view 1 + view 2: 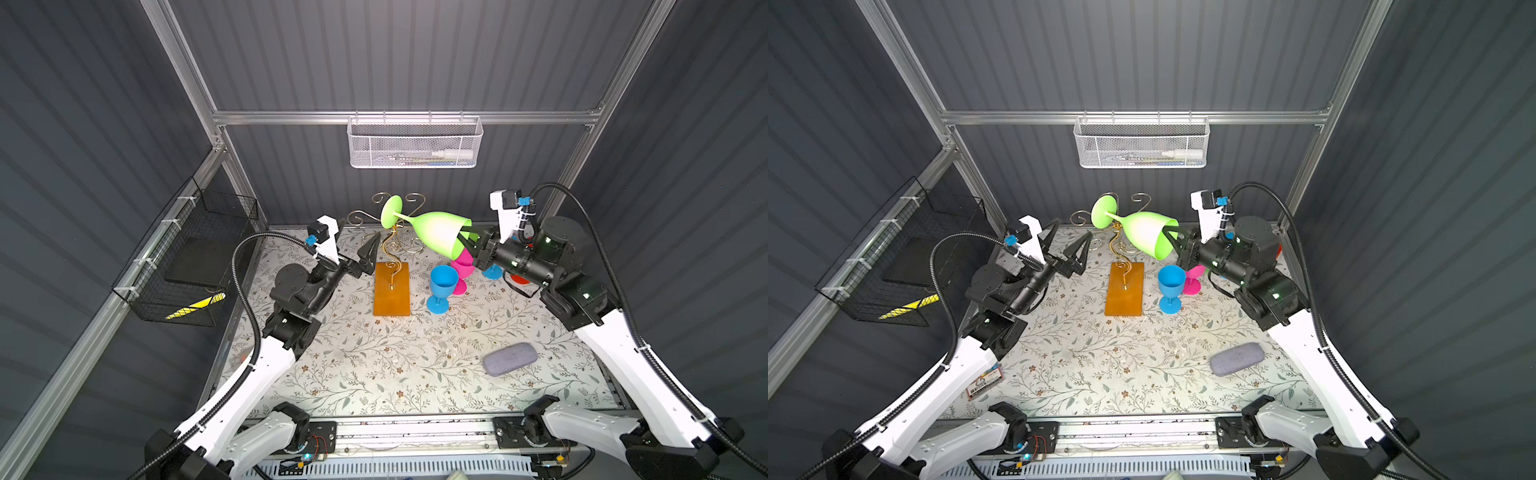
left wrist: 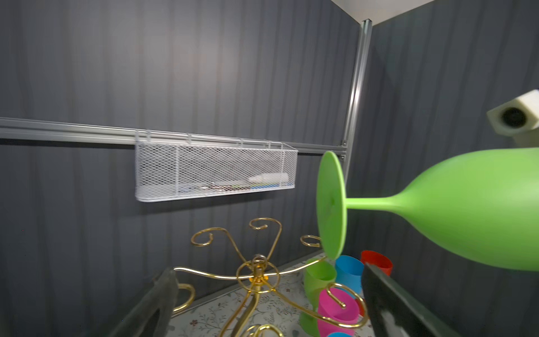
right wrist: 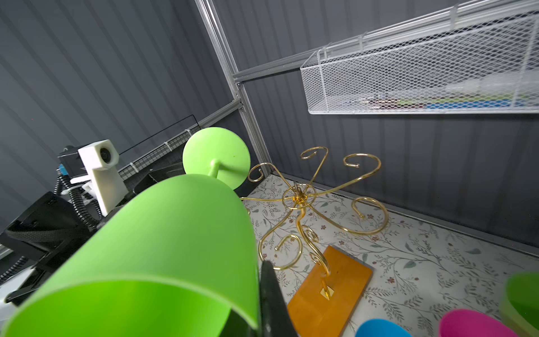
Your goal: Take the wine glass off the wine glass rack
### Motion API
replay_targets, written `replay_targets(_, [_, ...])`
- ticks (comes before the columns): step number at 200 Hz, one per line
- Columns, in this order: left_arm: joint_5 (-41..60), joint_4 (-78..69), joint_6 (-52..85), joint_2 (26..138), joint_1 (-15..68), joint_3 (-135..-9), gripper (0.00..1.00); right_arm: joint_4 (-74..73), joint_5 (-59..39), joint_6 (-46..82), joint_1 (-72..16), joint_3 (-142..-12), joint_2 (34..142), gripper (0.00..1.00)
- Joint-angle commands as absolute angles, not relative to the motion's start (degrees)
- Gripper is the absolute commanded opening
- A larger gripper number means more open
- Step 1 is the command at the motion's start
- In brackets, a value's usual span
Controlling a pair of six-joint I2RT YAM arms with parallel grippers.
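Observation:
A lime-green wine glass lies sideways in the air, foot toward the top of the wine glass rack. The rack is gold wire with curled arms on an amber base. My right gripper is shut on the glass rim, one finger inside the bowl and one outside. The foot hangs close beside the upper curls; I cannot tell whether it touches them. My left gripper is open and empty, on the rack's left with the rack hub ahead of its fingertips.
A blue cup and a pink cup stand right of the base, with green and red cups behind. A grey case lies front right. A white mesh basket hangs on the back wall, a black wire basket on the left wall.

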State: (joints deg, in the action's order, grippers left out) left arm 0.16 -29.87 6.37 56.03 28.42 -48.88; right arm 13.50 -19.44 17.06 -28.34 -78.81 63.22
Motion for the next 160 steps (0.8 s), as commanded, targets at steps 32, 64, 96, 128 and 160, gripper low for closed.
replay_targets(32, [-20.7,-37.9,1.6,50.8,26.2,-40.6,1.00,26.3,-11.3,8.4,-32.4,-84.1,60.4,0.00])
replay_targets(64, [-20.2,-38.3,10.0,52.4,18.5,-37.7,1.00,36.5,-5.5,4.5,-39.1,-86.5,63.2,0.00])
replay_targets(96, [-21.8,-39.9,11.2,52.6,16.0,-35.3,1.00,44.4,-0.9,3.6,-43.8,-85.2,65.5,0.00])
replay_targets(128, [-22.6,-39.8,10.8,52.9,15.9,-34.4,1.00,52.4,3.0,4.8,-47.3,-85.4,70.4,0.00])
replay_targets(160, [-24.0,-39.9,9.7,52.3,15.8,-33.2,1.00,61.1,6.1,6.5,-48.2,-88.5,77.5,0.00])
